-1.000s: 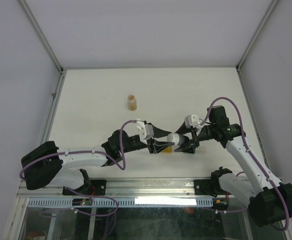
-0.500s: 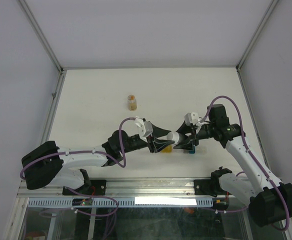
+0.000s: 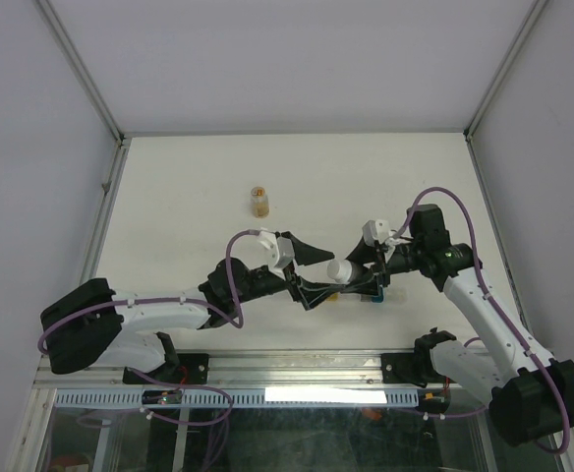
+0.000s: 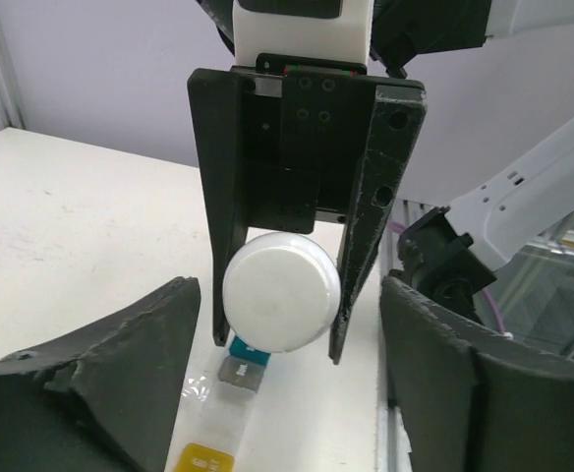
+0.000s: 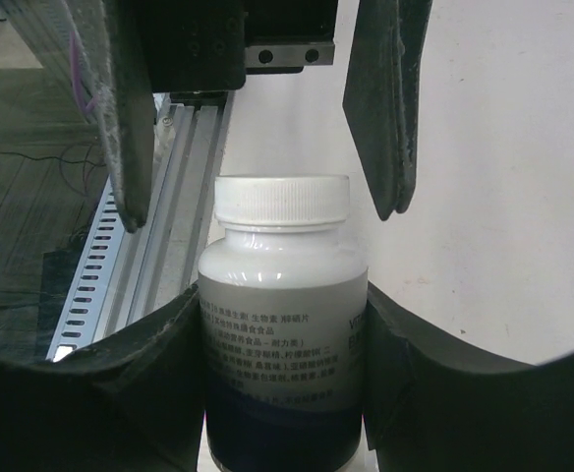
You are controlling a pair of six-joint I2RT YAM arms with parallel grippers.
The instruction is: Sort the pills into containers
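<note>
White bottle (image 3: 340, 269) clamped in right gripper (image 5: 282, 295); left gripper (image 4: 287, 287) now spread apart, off cap (image 4: 267, 275).

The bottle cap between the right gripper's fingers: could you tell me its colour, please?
White. The bottle cap shows best in the right wrist view.

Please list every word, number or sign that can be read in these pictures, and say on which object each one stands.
On the white bottle: a label with several lines of Chinese print, too blurred to quote.
On the amber bottle: too small to tell whether it bears any text.
On the containers: no marking shows.
Nothing else readable is in view.
</note>
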